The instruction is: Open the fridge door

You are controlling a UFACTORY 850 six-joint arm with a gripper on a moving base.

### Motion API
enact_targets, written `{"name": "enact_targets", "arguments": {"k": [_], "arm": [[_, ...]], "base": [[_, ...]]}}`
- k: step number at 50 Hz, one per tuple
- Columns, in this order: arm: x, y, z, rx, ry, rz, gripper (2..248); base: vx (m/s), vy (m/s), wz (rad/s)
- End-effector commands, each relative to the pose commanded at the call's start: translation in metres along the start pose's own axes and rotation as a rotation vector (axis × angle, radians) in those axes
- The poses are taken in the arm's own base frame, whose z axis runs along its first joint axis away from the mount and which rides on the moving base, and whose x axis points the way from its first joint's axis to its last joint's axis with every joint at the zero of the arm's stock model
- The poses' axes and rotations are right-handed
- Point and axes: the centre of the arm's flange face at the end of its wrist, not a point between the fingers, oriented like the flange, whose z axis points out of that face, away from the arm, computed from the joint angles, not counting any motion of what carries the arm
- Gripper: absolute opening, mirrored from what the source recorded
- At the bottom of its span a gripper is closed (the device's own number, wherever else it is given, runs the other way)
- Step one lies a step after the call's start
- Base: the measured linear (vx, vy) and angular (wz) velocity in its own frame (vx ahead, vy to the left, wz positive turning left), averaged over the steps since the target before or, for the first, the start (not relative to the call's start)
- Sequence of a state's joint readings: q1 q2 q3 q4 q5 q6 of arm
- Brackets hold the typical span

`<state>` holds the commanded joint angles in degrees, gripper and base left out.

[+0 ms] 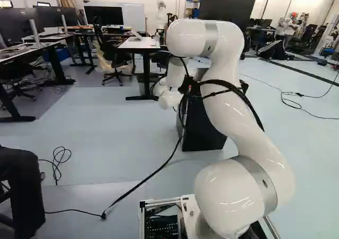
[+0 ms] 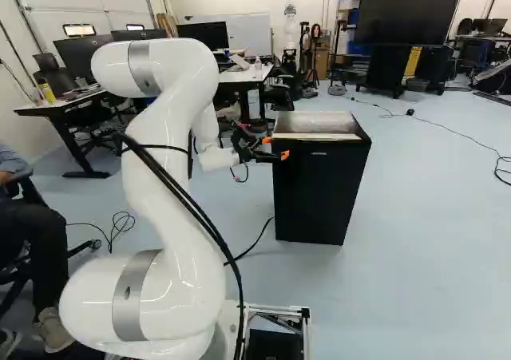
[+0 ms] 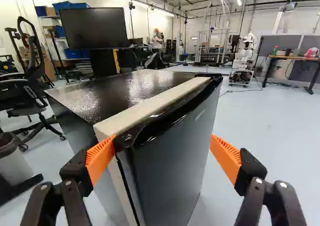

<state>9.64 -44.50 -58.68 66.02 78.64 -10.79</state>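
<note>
The gripper (image 2: 275,148) is at the near upper corner of the black fridge (image 2: 318,188) in the right base view. In the wrist view the gripper (image 3: 162,158) has its fingers wide apart, with the upper corner of the fridge door (image 3: 175,161) between them. One orange pad (image 3: 101,158) is beside the corner where the door meets a pale strip (image 3: 150,107); whether it touches cannot be told. The other pad (image 3: 225,157) stands off in front of the door's face. The door looks closed, with a thin dark seam along its side.
Beside the fridge, the wrist view shows an office chair (image 3: 30,93) and a grey bin (image 3: 12,161). Another robot (image 3: 243,60) stands far off. A cable (image 1: 140,185) crosses the floor ahead of the base. A seated person's leg (image 1: 22,180) is at the left.
</note>
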Motion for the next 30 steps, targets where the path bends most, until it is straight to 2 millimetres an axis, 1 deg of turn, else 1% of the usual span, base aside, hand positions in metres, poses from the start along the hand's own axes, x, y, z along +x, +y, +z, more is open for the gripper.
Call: {"name": "enact_targets", "arguments": {"k": [7,15,21,30], "arm": [[0.000,0.002,0.003,-0.010,-0.001,0.001,247],[0.001,0.009,0.005,-0.033,-0.005,0.001,247],[0.002,0.018,0.006,-0.056,-0.011,-0.002,247],[0.003,0.037,0.003,-0.097,-0.026,-0.012,247]], "base": [[0.000,0.000,0.000],[0.000,0.000,0.000],[0.000,0.000,0.000],[-0.008,-0.003,-0.010]]}}
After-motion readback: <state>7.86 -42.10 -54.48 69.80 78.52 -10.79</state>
